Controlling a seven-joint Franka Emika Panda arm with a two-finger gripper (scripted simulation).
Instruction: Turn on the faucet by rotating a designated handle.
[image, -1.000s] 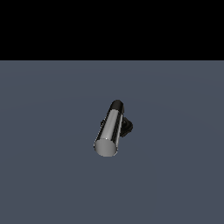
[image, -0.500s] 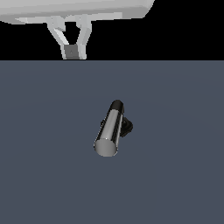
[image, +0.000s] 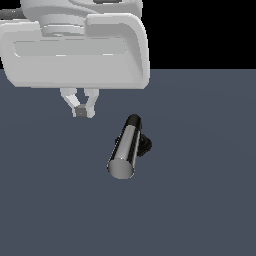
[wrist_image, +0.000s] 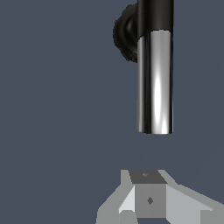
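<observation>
With the shiny silver cylindrical handle (image: 124, 149) of the small black faucet (image: 144, 143) at frame centre, the empty, closed white gripper (image: 80, 111), upper left, should be pressed sideways against its flat end.

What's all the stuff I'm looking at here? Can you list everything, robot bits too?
Floor: one, flat dark grey-blue surface, under everything.
Faucet: one, black base and elbow, near the middle of the exterior view, mostly hidden behind its bar.
Handle: one, shiny silver bar with a black far end and flat round near end, joined to the black elbow.
Robot arm: one, large white body, in the upper part of the exterior view toward its left.
Gripper: one, pale grey fingers closed together, holding nothing, apart from the handle, toward the exterior view's left of it.
</observation>
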